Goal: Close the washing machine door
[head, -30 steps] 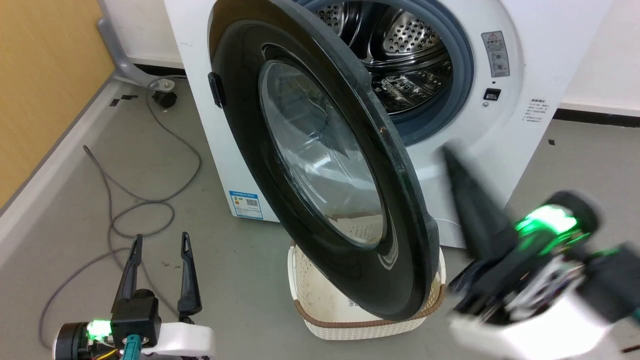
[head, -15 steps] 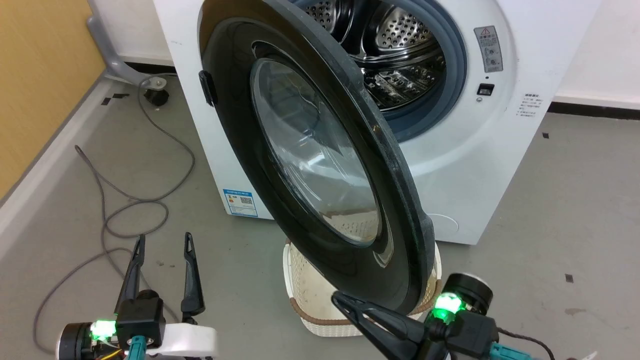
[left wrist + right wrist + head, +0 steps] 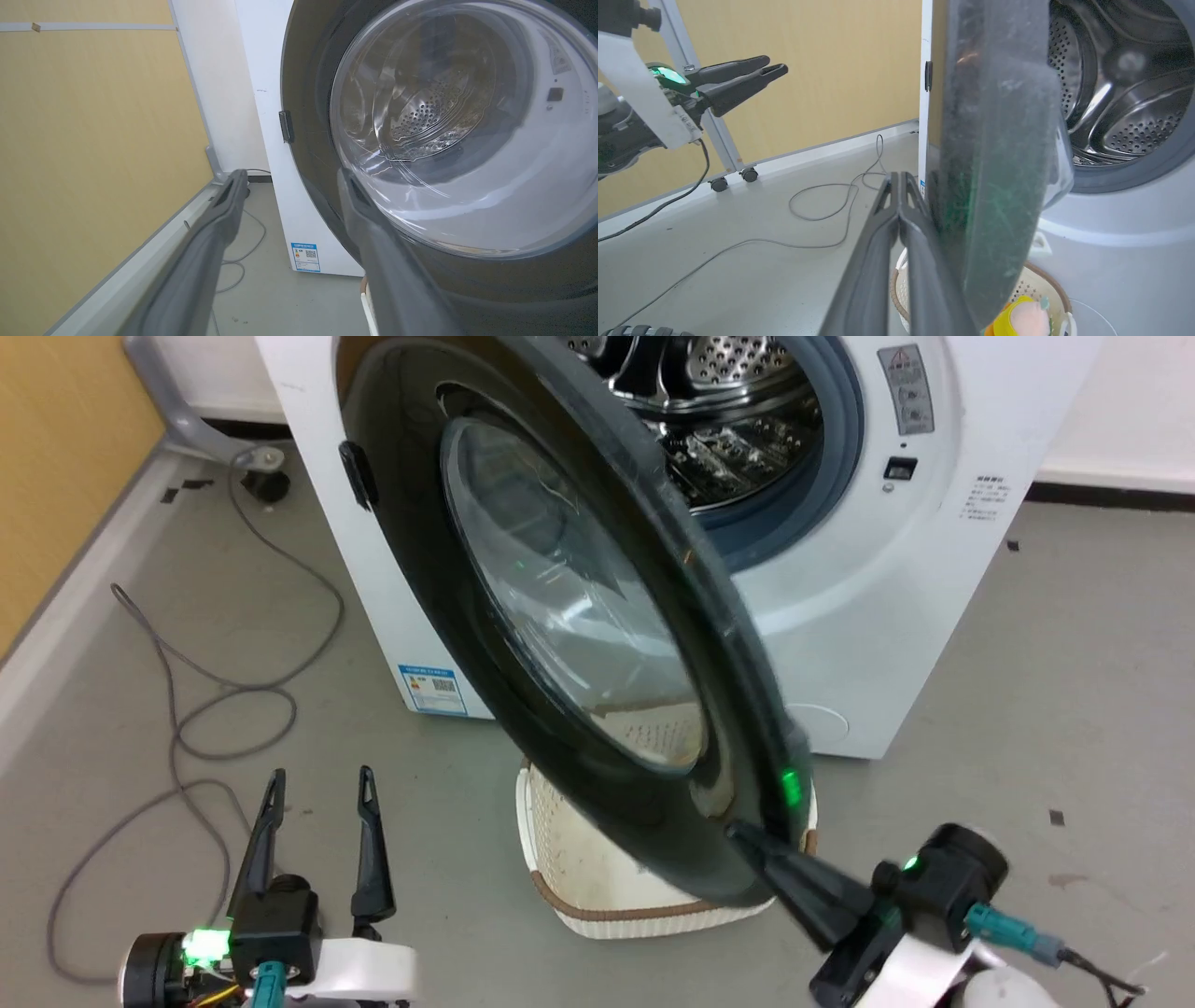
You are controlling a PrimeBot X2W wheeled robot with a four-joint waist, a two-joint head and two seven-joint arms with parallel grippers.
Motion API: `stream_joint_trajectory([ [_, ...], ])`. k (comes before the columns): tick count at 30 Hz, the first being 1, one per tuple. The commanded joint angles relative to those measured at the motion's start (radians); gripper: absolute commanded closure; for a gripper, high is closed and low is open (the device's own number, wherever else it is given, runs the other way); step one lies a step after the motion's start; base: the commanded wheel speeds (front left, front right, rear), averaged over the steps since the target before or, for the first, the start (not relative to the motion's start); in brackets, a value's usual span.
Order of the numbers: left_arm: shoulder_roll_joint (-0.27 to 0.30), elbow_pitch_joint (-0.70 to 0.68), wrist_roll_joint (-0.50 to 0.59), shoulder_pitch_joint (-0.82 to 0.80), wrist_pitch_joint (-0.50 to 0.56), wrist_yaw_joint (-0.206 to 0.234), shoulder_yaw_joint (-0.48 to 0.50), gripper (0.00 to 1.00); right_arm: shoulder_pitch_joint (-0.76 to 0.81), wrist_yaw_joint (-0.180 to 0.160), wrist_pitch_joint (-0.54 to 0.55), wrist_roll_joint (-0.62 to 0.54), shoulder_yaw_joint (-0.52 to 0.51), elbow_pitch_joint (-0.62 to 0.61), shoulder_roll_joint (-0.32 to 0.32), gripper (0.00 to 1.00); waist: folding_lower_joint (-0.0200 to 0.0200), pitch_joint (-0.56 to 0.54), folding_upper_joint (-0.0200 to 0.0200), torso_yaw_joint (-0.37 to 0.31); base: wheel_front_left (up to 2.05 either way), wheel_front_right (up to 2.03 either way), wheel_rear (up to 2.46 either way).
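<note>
Washing machine door (image 3: 560, 607) just beside right end effector (image 3: 747, 838)

Looks down from the head onto the washing machine door (image 3: 579, 616); faces it low and close from both wrists, left front-on, right edge-on.
</note>
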Motion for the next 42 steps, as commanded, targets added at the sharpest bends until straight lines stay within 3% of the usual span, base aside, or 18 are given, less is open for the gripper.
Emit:
stream_joint_trajectory([
  [1,-0.003,-0.005,0.011,-0.01,-0.004,-0.003,0.0,0.0,-0.005,-0.002,-0.003,-0.005,-0.017,0.01,0.003,1.0,-0.0001,0.009,0.0,-0.002,0.0,0.0,0.0],
  [10,-0.018,-0.018,0.02,-0.05,-0.004,-0.003,-0.011,0.0,-0.055,-0.002,-0.003,-0.02,-0.179,0.1,0.026,1.0,-0.0001,0.082,0.0,-0.022,0.0,0.0,0.0],
  [18,-0.037,-0.023,0.018,-0.11,-0.004,-0.002,-0.02,0.0,-0.207,-0.002,-0.003,-0.043,-0.287,0.228,0.026,1.0,-0.0001,0.177,0.0,-0.044,0.0,0.0,0.0],
  [31,-0.057,-0.034,0.022,-0.212,-0.004,-0.005,-0.046,0.0,-0.496,-0.002,-0.003,-0.102,-0.394,0.425,0.034,1.0,-0.0001,0.324,0.0,-0.009,0.0,0.0,0.0],
  [42,-0.064,-0.022,0.023,-0.249,-0.004,-0.012,-0.056,0.0,-0.673,-0.002,-0.003,-0.149,-0.476,0.59,0.045,1.0,-0.0001,0.366,0.0,0.035,0.0,0.0,0.0],
])
